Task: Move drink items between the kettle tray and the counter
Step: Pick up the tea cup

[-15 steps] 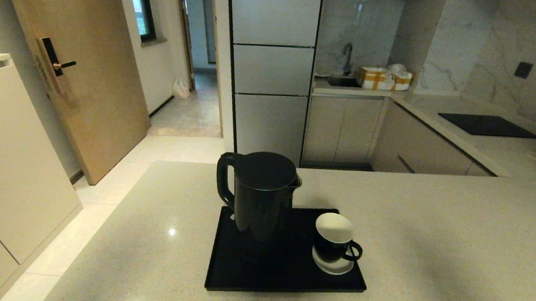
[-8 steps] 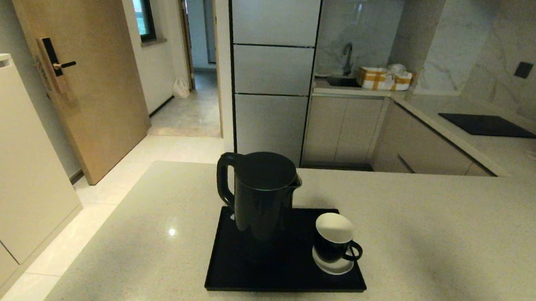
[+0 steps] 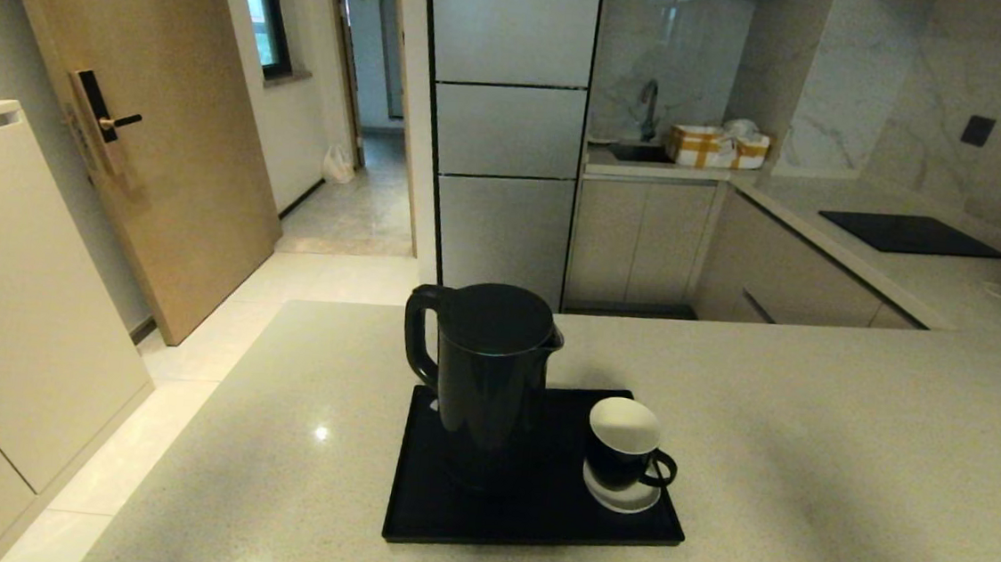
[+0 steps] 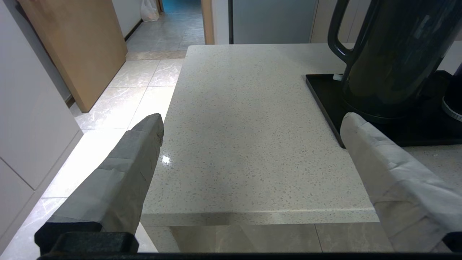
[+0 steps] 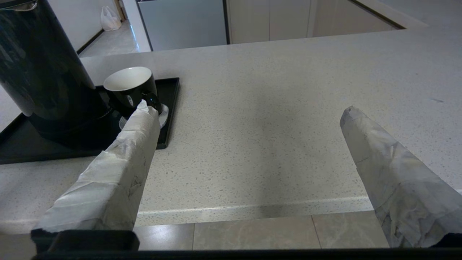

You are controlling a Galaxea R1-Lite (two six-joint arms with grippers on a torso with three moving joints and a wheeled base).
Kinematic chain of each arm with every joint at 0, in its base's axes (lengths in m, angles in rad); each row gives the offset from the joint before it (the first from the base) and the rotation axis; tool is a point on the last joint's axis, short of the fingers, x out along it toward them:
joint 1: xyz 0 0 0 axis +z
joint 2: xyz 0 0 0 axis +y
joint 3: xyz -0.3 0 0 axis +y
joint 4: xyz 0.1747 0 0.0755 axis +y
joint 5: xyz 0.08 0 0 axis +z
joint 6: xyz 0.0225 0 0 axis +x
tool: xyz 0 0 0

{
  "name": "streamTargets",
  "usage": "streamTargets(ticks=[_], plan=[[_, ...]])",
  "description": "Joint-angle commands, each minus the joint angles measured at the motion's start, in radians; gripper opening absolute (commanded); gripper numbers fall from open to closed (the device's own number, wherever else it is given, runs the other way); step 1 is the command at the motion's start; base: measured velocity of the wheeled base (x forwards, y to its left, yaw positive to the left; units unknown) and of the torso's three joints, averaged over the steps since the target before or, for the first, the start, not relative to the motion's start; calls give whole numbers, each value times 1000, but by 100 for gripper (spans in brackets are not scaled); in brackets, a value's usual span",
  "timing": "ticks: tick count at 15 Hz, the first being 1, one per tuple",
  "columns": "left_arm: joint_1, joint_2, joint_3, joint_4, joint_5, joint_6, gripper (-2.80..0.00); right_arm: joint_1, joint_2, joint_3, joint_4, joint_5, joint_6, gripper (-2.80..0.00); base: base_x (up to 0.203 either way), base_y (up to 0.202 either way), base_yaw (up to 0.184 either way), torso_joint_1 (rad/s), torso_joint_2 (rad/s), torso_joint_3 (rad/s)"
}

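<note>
Right, nothing lifted yet. Nearest us, the left gripper [image 4: 251,126] hangs wide and empty just short of the counter [image 3: 809,448] edge, and the right gripper [image 5: 249,112] does the same, jaws spread, holding nothing. Just ahead of both sits the tray [image 3: 446,518]. The kettle [image 3: 489,369] stands upright on it, ahead of the left gripper; the cup [image 3: 626,447] stands on its saucer [image 3: 626,503] at the tray's right end, ahead of the right. Beyond lies bare counter. Every move remains to be made.
</note>
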State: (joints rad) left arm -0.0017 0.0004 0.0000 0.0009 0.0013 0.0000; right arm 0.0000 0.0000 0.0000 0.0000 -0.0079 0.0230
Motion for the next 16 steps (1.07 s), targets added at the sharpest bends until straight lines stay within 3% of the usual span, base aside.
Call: streamTargets(ticks=[1, 16], plan=[[0, 0, 0, 1, 0, 0, 0, 0, 1, 2, 0, 0, 0, 0, 0, 0, 0, 0, 0, 0], [0, 0, 0, -1, 0, 0, 0, 0, 0, 0, 0, 0, -6, 0, 0, 0, 0, 0, 0, 0]])
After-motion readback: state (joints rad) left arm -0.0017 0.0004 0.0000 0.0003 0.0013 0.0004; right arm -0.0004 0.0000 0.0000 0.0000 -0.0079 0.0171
